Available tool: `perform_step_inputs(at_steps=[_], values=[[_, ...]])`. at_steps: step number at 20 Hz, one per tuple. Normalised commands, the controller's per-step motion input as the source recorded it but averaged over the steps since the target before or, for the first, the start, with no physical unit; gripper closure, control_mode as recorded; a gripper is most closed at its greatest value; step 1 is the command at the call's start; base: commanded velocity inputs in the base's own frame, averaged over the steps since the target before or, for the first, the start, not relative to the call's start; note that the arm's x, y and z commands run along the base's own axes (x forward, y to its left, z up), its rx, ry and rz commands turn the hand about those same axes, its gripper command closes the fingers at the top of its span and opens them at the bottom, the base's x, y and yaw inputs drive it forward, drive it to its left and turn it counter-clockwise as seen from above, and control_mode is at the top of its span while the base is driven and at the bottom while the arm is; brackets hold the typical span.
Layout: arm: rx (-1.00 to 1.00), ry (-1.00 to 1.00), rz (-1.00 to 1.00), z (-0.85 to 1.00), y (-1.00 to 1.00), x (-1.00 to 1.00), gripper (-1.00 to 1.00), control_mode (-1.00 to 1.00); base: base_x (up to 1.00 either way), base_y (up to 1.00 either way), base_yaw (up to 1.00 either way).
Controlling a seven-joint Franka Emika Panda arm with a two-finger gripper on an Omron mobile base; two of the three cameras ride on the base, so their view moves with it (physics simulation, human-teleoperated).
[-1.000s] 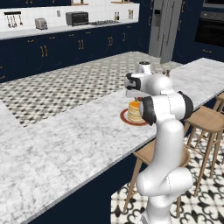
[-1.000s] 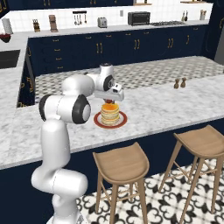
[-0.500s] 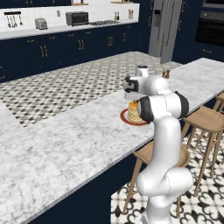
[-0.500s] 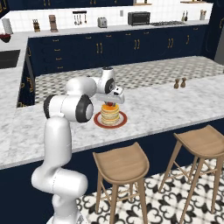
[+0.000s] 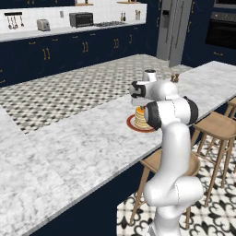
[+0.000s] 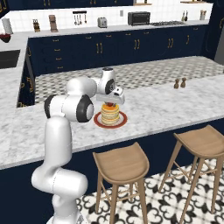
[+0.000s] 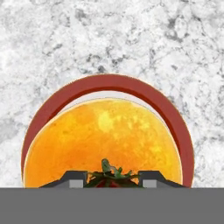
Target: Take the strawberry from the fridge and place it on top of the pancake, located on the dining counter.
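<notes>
Golden round pancake (image 7: 103, 140) on glossy reddish plate (image 7: 144, 94), marbled dining counter (image 7: 52, 39).

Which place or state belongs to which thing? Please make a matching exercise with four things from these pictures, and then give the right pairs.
Things:
1. strawberry
2. pancake
3. plate
4. wooden stools

Places or states:
A. reddish-brown ring lying on the dining counter
B. held between the fingertips of the gripper, green leaves showing
C. standing on the patterned floor along the counter's near side
D. golden stack right under the gripper

Pairs: 1-B, 2-D, 3-A, 4-C
</notes>
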Motion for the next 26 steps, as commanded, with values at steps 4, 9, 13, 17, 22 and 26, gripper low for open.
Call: perform_step_inputs(at_steps=[4, 9, 13, 17, 22, 26], values=[[0.00, -0.01, 0.03, 0.00, 0.00, -0.17, -1.00, -1.00, 0.00, 0.00, 0.00], [0.00, 0.00, 0.01, 0.10, 0.00, -0.27, -1.00, -1.00, 0.00, 0.00, 0.00], [0.00, -0.07, 0.00, 0.34, 0.00, -0.54, -1.00, -1.00, 0.00, 0.00, 0.00], [0.00, -0.09, 0.01, 0.35, -0.07, -0.76, -1.00, -1.00, 0.00, 0.00, 0.00], [0.00, -0.09, 0.01, 0.04, -0.17, -0.94, -1.00, -1.00, 0.00, 0.00, 0.00], [0.00, -0.07, 0.00, 0.00, -0.21, -0.90, -1.00, -1.00, 0.00, 0.00, 0.00]])
